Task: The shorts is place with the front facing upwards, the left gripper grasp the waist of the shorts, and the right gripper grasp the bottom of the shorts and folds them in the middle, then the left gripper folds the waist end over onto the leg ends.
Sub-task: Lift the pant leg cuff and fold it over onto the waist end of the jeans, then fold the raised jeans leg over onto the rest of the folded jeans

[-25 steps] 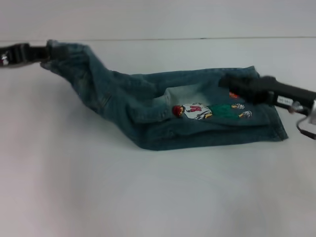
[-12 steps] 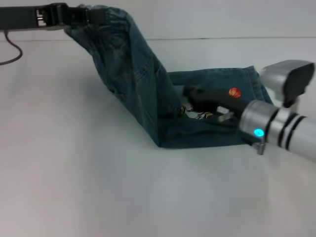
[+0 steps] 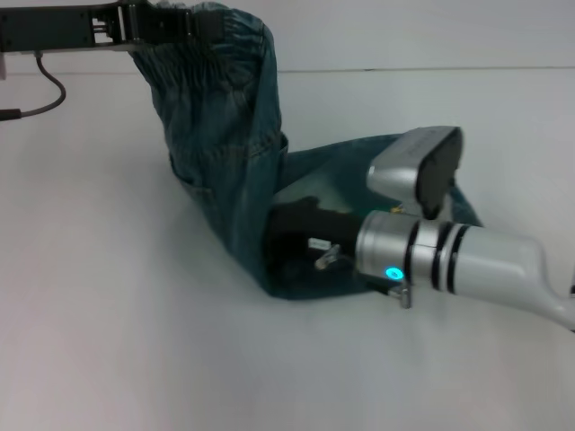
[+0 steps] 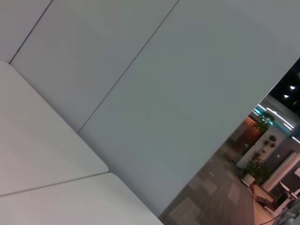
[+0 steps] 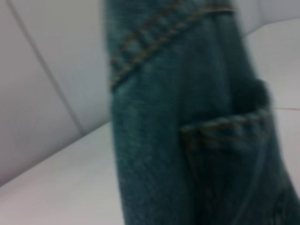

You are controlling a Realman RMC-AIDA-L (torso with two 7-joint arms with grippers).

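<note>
The blue denim shorts (image 3: 225, 135) hang up from the white table (image 3: 108, 341), their elastic waist lifted high at the back left. My left gripper (image 3: 190, 24) is shut on that waist. The leg ends lie flat on the table toward the right, partly hidden behind my right arm. My right gripper (image 3: 292, 235), black, rests low on the leg part just beside the crease where the fabric rises. The right wrist view shows the hanging shorts (image 5: 187, 117) close up, with a pocket seam. The left wrist view shows no cloth.
My silver right forearm (image 3: 449, 260) with a lit blue ring crosses the front right and covers the legs' printed patch. A black cable (image 3: 49, 81) trails from the left arm. A pale wall stands behind the table's far edge.
My left gripper carried the waist higher and rightward, so the cloth now stands nearly upright. My right arm slid left along the legs to the crease and now hides the printed patch.
</note>
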